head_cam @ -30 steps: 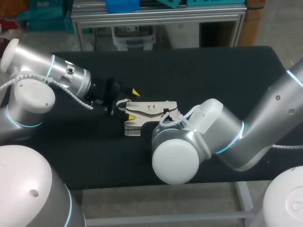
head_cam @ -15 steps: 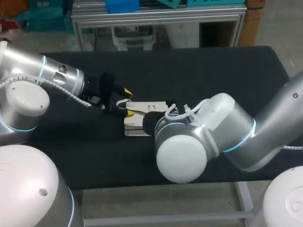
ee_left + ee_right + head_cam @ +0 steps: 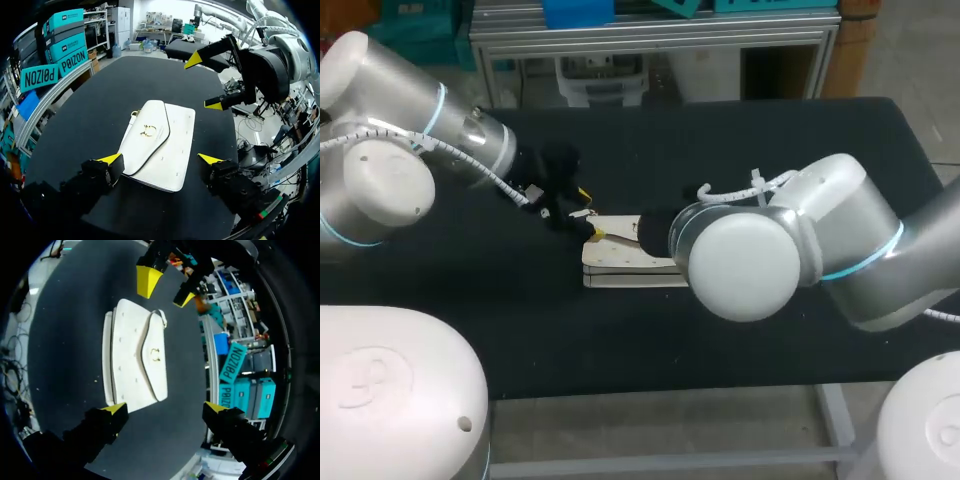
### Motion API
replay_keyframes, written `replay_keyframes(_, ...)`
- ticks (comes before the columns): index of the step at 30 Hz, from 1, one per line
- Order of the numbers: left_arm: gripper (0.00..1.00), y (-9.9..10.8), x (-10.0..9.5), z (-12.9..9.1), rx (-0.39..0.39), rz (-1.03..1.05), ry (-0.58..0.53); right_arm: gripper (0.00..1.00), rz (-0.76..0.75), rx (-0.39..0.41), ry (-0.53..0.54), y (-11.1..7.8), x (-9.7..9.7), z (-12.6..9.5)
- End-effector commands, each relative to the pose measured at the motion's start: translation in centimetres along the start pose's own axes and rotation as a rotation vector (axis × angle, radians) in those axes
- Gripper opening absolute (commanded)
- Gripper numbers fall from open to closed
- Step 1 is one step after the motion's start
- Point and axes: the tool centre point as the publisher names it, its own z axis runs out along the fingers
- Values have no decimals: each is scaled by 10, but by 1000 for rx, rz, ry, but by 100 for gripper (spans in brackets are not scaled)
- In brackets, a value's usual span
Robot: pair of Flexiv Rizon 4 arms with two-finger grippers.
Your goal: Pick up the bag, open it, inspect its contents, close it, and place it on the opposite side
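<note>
A white bag [image 3: 620, 264] with a gold clasp [image 3: 148, 131] lies flat on the black table [image 3: 770, 150], its flap down. My left gripper [image 3: 160, 159] hovers open over the bag's one end, a fingertip on either side and neither touching it. In the head view the left gripper [image 3: 588, 213] is at the bag's left end. From the other end my right gripper [image 3: 165, 408] hangs open above the bag [image 3: 135, 357], holding nothing. The two grippers face each other: the right gripper [image 3: 204, 82] shows beyond the bag, the left gripper [image 3: 165, 290] likewise. In the head view the right wrist hides its fingers.
Only the bag lies on the black table. The table's front edge [image 3: 650, 385] runs across the lower part of the head view. A metal frame [image 3: 650, 40] stands behind the far edge.
My right gripper has opened, let go of the bag and drawn back up to the right. The bag now lies flat. The left gripper shifted slightly and stayed open.
</note>
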Motion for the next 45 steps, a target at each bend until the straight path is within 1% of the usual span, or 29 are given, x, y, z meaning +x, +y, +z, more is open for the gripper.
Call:
replay_keyframes(1, 100, -4, 6, -7, -100, -8, -23, 100, -16, 11, 172, -7, -18, -5)
replay_keyframes(5, 100, -4, 0, -13, -113, -40, -43, 100, -42, 35, 241, -11, -31, -5)
replay_keyframes(6, 100, -3, -1, -14, -115, -47, -47, 100, -45, 24, 261, -12, -34, -5)
replay_keyframes(11, 100, 1, -7, -19, -147, -94, -57, 100, -64, 53, 331, -18, -45, -5)
replay_keyframes(12, 100, 1, -8, -19, -153, -101, -60, 100, -65, 42, 352, -19, -46, -6)
replay_keyframes(14, 100, 3, -10, -21, -169, -125, -66, 100, -62, 60, 383, -21, -50, -5)
replay_keyframes(15, 100, 3, -11, -21, -173, -135, -62, 100, -62, 48, 409, -22, -52, -4)
replay_keyframes(16, 100, 4, -12, -21, -186, -151, -64, 100, -62, 71, 424, -24, -53, -3)
replay_keyframes(18, 100, 6, -15, -21, -197, -191, -66, 100, -58, 63, 469, -25, -56, -2)
replay_keyframes(19, 100, 7, -16, -19, -210, -203, -68, 100, -48, 78, 484, -26, -57, -1)
replay_keyframes(21, 100, 8, -18, -18, -215, -236, -65, 100, -33, 76, 530, -27, -59, 1)
replay_keyframes(22, 100, 10, -20, -18, -215, -256, -66, 100, -25, 92, 548, -28, -60, 2)
replay_keyframes(25, 100, 12, -23, -20, -215, -313, -69, 100, 8, 107, 596, -30, -59, 3)
replay_keyframes(26, 100, 13, -24, -18, -221, -336, -68, 100, 31, 101, 614, -31, -58, 2)
replay_keyframes(28, 100, 15, -27, -16, -211, -404, -84, 100, 68, 132, 620, -34, -54, 0)
replay_keyframes(29, 100, 15, -27, -16, -204, -420, -76, 100, 85, 149, 616, -35, -53, -2)
replay_keyframes(30, 100, 15, -23, -22, -177, -382, -58, 100, 105, 198, 564, -39, -48, -10)
replay_keyframes(31, 100, 15, -23, -22, -177, -382, -58, 100, 92, 264, 477, -42, -43, -21)
replay_keyframes(45, 100, 15, -23, -22, -177, -382, -58, 100, 92, 264, 477, -42, -43, -21)
